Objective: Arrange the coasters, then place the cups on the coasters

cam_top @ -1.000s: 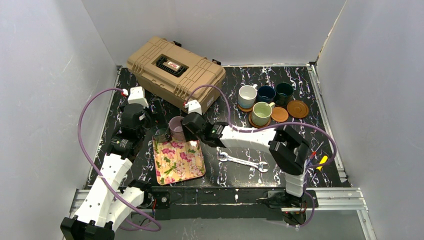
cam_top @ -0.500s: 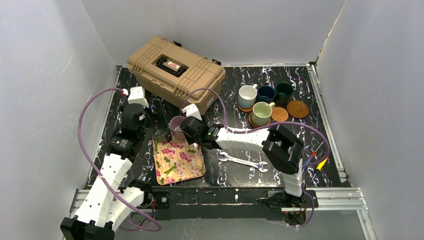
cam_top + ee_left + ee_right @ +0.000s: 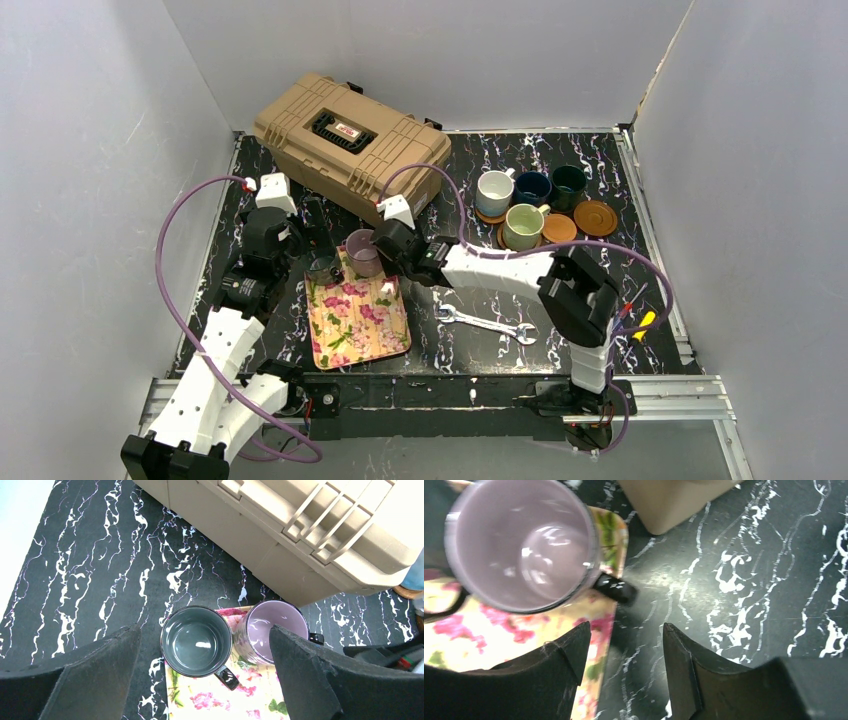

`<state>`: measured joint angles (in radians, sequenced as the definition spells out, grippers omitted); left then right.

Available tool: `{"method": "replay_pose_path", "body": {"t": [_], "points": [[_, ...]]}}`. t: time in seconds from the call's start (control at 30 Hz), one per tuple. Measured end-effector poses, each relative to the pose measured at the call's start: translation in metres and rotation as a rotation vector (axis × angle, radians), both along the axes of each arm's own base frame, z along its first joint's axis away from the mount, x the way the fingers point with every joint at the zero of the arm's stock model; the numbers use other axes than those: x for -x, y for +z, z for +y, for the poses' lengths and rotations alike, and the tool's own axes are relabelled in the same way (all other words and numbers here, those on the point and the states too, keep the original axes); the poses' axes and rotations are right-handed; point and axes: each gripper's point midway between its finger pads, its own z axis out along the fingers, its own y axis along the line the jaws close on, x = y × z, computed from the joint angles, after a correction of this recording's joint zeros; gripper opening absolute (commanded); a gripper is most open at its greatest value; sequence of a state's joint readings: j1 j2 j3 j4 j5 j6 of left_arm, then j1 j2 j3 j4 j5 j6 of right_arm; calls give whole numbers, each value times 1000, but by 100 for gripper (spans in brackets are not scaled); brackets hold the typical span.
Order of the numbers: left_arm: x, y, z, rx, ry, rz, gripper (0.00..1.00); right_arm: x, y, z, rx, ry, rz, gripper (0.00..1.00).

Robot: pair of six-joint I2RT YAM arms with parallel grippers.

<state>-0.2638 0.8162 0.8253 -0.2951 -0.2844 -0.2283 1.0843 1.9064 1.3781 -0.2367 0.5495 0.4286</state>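
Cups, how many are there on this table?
6. Clustered far right: white, navy, dark green and pale green; at the floral tray's far end: teal and mauve. None seems hidden.

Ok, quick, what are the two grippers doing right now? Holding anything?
Left gripper: open, holding nothing, above the teal mug.
Right gripper: open, holding nothing, just short of the handle of the pink mug.
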Motion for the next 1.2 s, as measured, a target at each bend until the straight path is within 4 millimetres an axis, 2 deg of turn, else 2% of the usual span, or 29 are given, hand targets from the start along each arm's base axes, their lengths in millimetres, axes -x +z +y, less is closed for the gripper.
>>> {"method": "replay_pose_path", "body": {"t": [0.2,0.3,0.5,0.73,0.93,1.2], "points": [[1,2,0,2,-1,-5,98,33,40,30,-189,5,25,63],[1,3,0,3,-1,-10,98,42,49,43,-273,-15,47,64],[3,6,1,6,-1,-21,98,32,37,54,-322,-117,75,68],[4,9,1,9,0,-32,98,20,19,53,-337,-218,77,73],[4,9,1,9,0,-34,98,14,18,56,-379,-259,84,73],[4,9,1,9,-1,-34,98,6,28,63,-452,-281,68,74]]}}
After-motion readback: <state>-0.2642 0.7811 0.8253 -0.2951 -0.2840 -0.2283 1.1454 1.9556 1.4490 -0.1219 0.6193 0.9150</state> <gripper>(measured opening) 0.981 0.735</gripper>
